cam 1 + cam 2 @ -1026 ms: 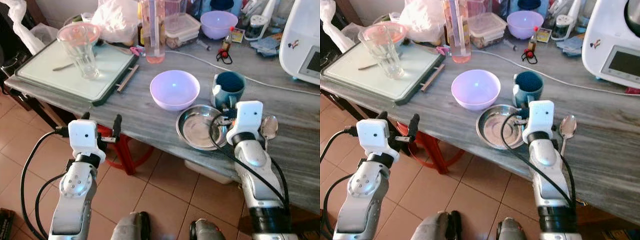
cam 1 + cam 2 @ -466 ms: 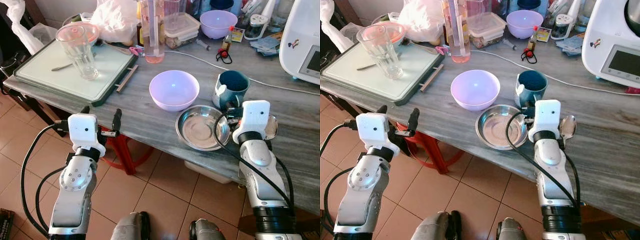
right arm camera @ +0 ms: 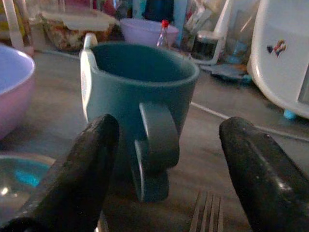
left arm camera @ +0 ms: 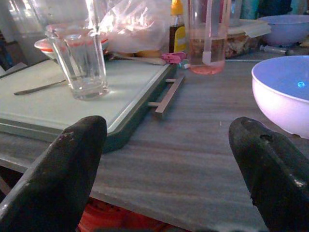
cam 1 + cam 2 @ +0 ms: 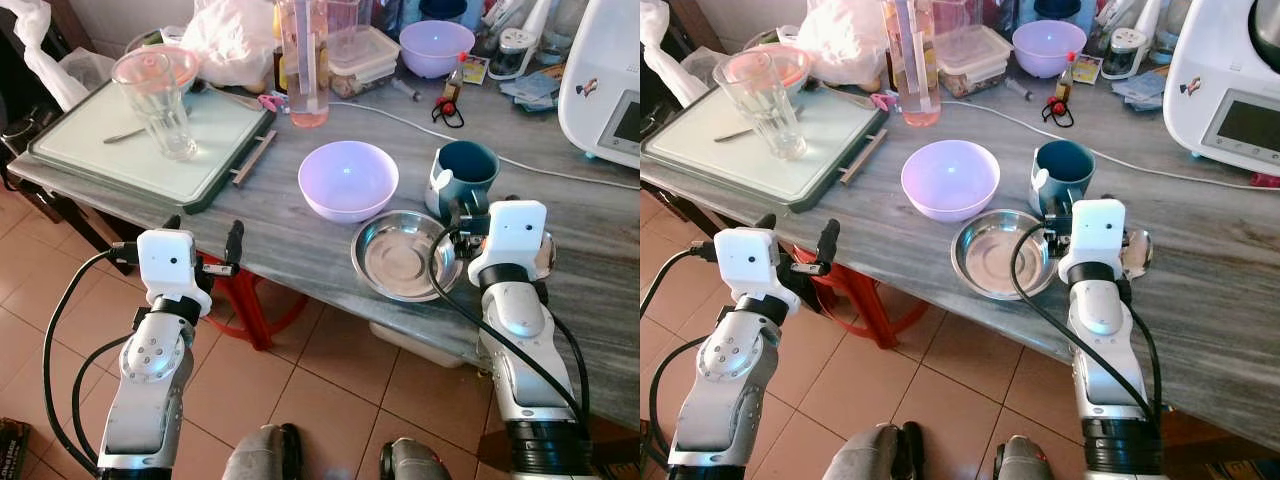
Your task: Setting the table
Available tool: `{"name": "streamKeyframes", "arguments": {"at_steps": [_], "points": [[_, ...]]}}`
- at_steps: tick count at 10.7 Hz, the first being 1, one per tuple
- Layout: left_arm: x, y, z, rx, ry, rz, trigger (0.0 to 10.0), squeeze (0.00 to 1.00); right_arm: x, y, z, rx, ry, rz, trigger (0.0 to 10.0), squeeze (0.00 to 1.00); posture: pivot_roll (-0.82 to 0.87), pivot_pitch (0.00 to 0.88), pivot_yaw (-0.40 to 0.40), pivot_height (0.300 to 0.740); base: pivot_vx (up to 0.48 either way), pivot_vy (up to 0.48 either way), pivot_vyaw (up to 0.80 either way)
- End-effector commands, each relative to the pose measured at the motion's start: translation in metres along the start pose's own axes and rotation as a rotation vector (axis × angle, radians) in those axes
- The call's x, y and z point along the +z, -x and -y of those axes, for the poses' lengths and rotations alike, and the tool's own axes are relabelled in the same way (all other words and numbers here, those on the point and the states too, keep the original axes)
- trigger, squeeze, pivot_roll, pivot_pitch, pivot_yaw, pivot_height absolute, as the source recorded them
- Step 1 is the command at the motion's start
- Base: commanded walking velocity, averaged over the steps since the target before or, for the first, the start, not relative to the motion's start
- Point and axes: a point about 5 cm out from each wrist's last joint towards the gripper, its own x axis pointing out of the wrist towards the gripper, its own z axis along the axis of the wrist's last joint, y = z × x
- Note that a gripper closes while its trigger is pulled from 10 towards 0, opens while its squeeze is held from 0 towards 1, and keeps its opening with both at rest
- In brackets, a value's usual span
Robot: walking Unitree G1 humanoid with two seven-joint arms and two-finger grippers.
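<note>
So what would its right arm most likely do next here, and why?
Probably ease forward and close on the teal mug's handle. The right gripper is open, its two black fingers either side of that handle, which faces it, with a gap left on each side. A fork lies on the table just below, so it should stay above that.

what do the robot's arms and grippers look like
Both arms are jointed silver metal, each topped by a white boxy wrist block with a small dark dot. Black cables loop alongside. The left gripper and right gripper each have two long, rounded black fingers.
</note>
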Motion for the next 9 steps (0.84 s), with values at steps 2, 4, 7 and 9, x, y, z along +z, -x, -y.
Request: {"name": "streamKeyframes", "arguments": {"at_steps": [2, 4, 7, 9], "points": [[0.0, 0.002, -0.003, 0.0, -0.005, -0.006, 10.0, 0.0, 0.005, 0.001, 0.0, -0.006, 0.002, 0.025, 10.0, 1.0, 0.02, 0.104, 0.107, 0.74, 0.0, 0.0, 0.0], [0.001, 0.005, -0.001, -0.004, -0.003, 0.0, 10.0, 0.0, 0.029, 0.008, 0.005, -0.055, 0.103, 0.174, 10.0, 1.0, 0.02, 0.111, 0.11, 0.74, 0.0, 0.0, 0.0], [-0.006, 0.006, -0.007, 0.091, -0.024, -0.049, 10.0, 0.0, 0.049, 0.011, -0.014, 0.056, 0.156, 0.3, 10.0, 0.93, 0.02, 0.104, 0.102, 0.74, 0.0, 0.0, 0.0], [-0.006, 0.006, -0.006, 0.106, -0.028, -0.049, 10.0, 0.0, 0.053, 0.014, -0.029, 0.149, 0.204, 0.347, 10.0, 0.09, 0.02, 0.104, 0.095, 0.74, 0.0, 0.0, 0.8]]}}
